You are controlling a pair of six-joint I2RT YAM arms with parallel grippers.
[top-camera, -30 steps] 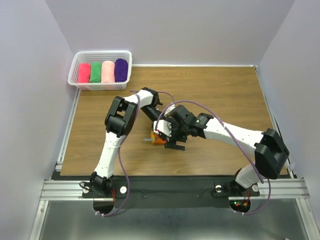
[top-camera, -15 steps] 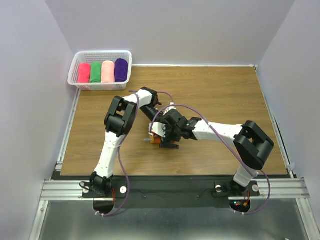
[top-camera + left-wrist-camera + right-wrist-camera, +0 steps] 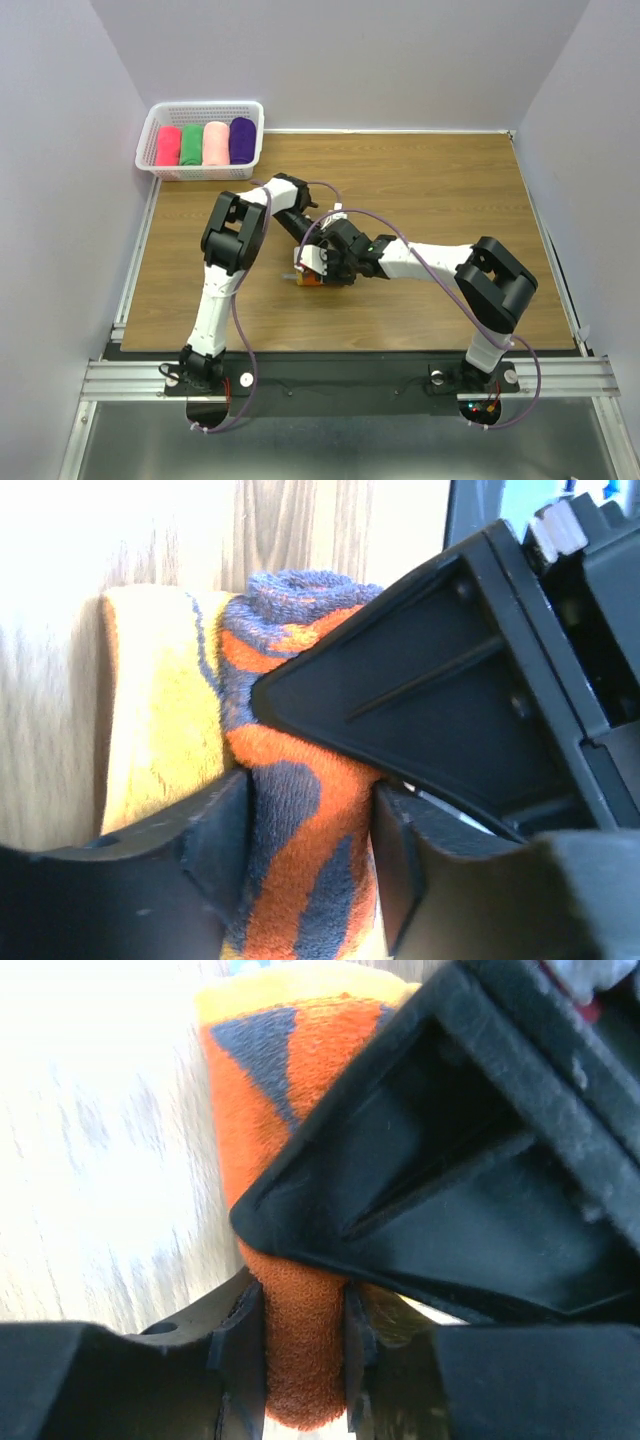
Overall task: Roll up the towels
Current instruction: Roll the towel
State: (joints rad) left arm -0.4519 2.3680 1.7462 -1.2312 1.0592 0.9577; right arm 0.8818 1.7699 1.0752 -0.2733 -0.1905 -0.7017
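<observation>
From above I see the orange towel (image 3: 311, 279) only as a small patch near the middle of the table (image 3: 440, 180), with the left arm (image 3: 222, 290) and right arm (image 3: 430, 260) crowded over it from opposite sides. The white basket (image 3: 205, 105) sits at the far left corner, holding a hot-pink roll (image 3: 168, 146), a green roll (image 3: 191, 145), a pale pink roll (image 3: 215, 143) and a purple roll (image 3: 241, 140) side by side. On the left wrist camera, the left gripper (image 3: 308, 865) has its fingers against both sides of the rolled orange towel, which looks slightly squeezed between them. The black body of the other gripper crosses the frame on the right. On the right wrist camera, the right gripper (image 3: 305, 1350) pinches the end of the same roll tightly, the cloth narrowed between its pads, resting on the wood.
</observation>
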